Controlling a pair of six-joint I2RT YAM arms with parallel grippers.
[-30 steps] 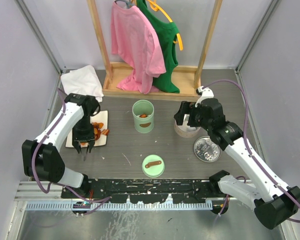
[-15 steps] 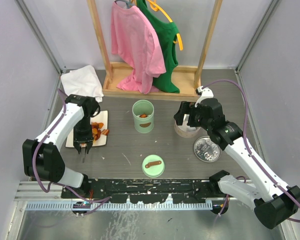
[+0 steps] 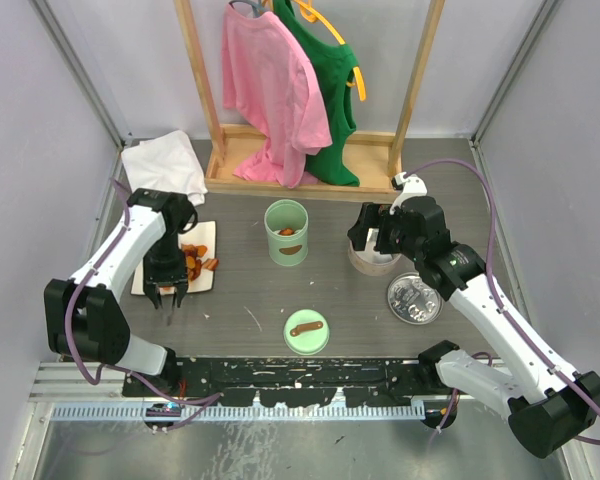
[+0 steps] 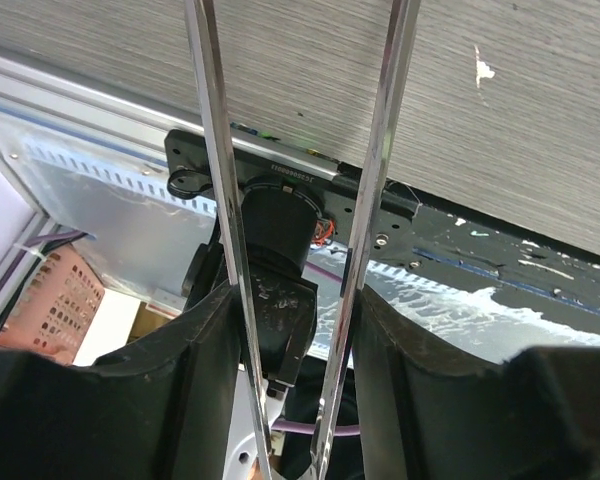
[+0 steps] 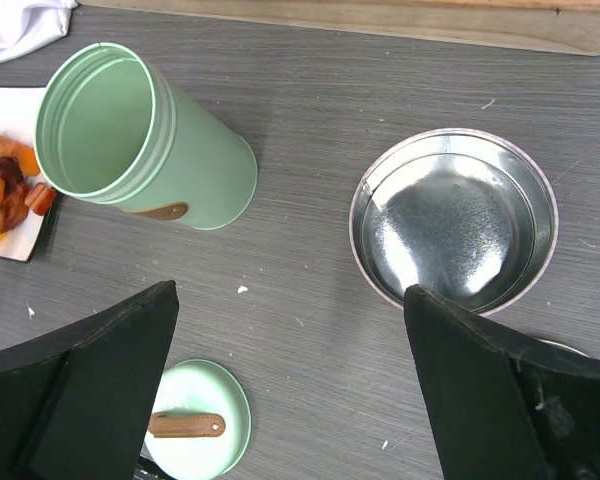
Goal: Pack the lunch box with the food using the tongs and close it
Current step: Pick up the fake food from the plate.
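Grey, wood-grained worktop [image 3: 250,290] ran from the black rail at our arm bases to pale walls on three sides. Nearest to us lay a round mint-green lid [image 3: 306,331] with a brown leather tab, flat on the worktop between the arms.

To its left, our left gripper [image 3: 168,290] pointed down and was clenched on the tongs [image 4: 212,150]. The wrist view showed both slim metal arms running between its fingers and spreading in a narrow V. From above, their tips hung over the worktop just nearer than a white rectangular plate [image 3: 204,284]. The food [image 3: 194,262] sat heaped on that plate in orange, red and dark brown pieces.

On the right a shiny round metal lid [image 3: 414,298] lay flat. Just beyond it our right gripper [image 5: 290,290] hung with its fingers spread wide, holding nothing, above a round metal bowl [image 5: 455,220].

The tall mint-green lunch box [image 3: 286,232] stood upright and uncovered between plate and bowl, with an orange piece visible inside.

Farther back we saw a crumpled white cloth [image 3: 163,165] and a wooden rack [image 3: 310,180] carrying a pink shirt [image 3: 270,90] and a green one [image 3: 330,100] on hangers.
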